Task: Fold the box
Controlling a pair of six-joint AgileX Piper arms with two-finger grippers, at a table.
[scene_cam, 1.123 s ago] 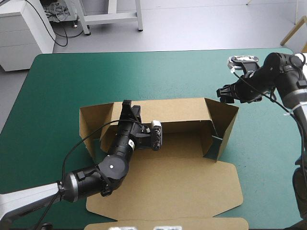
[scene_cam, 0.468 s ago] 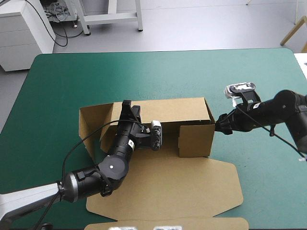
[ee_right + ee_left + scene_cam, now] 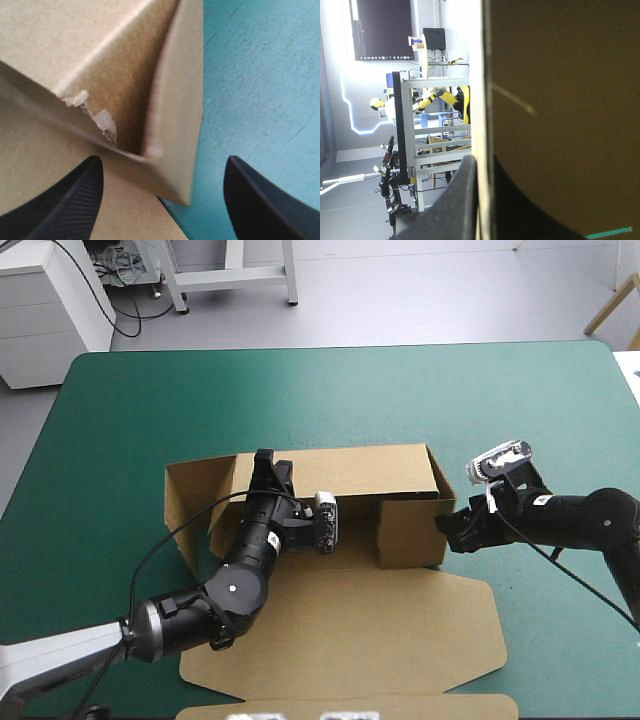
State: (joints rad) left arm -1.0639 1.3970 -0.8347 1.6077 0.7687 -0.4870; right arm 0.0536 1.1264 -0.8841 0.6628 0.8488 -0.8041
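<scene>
Left gripper (image 3: 265,464): black fingers all but closed, pinching the top edge of the back wall (image 3: 350,468) of the brown cardboard box (image 3: 330,540) and keeping it upright; the left wrist view shows the board sandwiched between the two fingers.

Right gripper (image 3: 447,530): fingers partly open, holding nothing, above the teal-green tabletop (image 3: 300,400), just beside the box's right end. Its wrist view shows the box's lower right corner directly ahead.

Change: just before, the right end wall (image 3: 410,530) was flared outward and the right gripper was raised near the far right. Now that wall is swung in and stands across the right end, meeting the back wall.

The box sits mid-tabletop with the lid panel (image 3: 380,630) flat toward the near edge. The left end flap (image 3: 190,495) is splayed outward.

Judgement: right end formed but not tucked, left end not done, roughly midway.
</scene>
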